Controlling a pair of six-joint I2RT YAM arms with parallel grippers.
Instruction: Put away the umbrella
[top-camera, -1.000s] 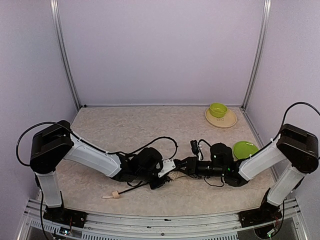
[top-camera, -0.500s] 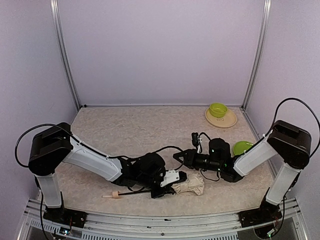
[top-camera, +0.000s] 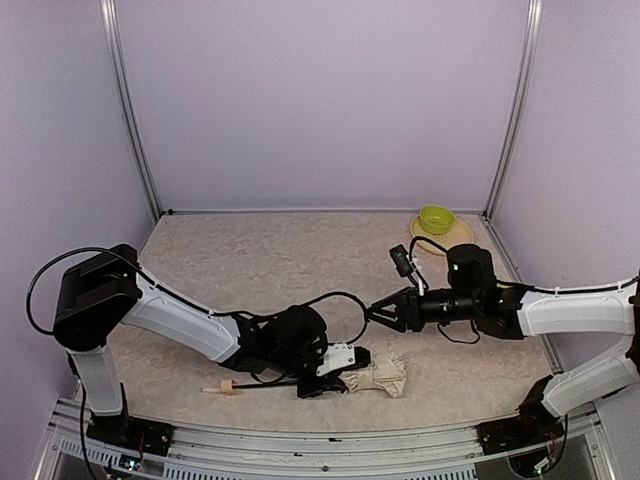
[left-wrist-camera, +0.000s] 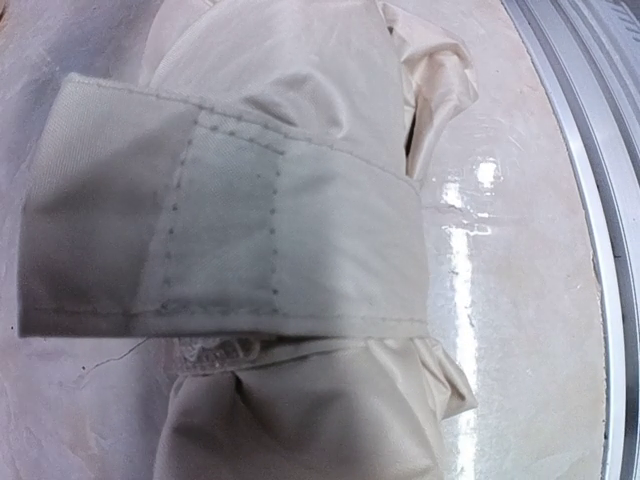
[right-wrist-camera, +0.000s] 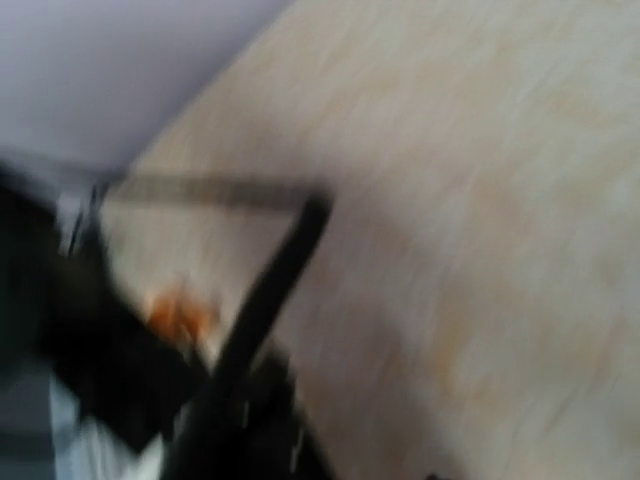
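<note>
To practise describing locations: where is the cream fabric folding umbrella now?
In the top view, the cream fabric folding umbrella lies on the table near the middle of its front edge, beige handle at its left end.

In my left wrist view the umbrella (left-wrist-camera: 300, 120) is cream all over, its strap (left-wrist-camera: 220, 250) a slightly greyer off-white with a rectangle of tiny dotted stitching; from above, its shaft (top-camera: 262, 382) is black and its handle (top-camera: 229, 387) beige. The table (top-camera: 250, 260) is pale beige with a faint marbled mottle, shining white where light strikes it, and the walls (top-camera: 320, 100) are flat lilac with silver-grey posts (top-camera: 130, 120). My left arm (top-camera: 185, 318) and right arm (top-camera: 575, 308) are white with black joints and black cables, the bowl (top-camera: 436, 218) is lime green, and the plate (top-camera: 458, 242) is tan.
</note>
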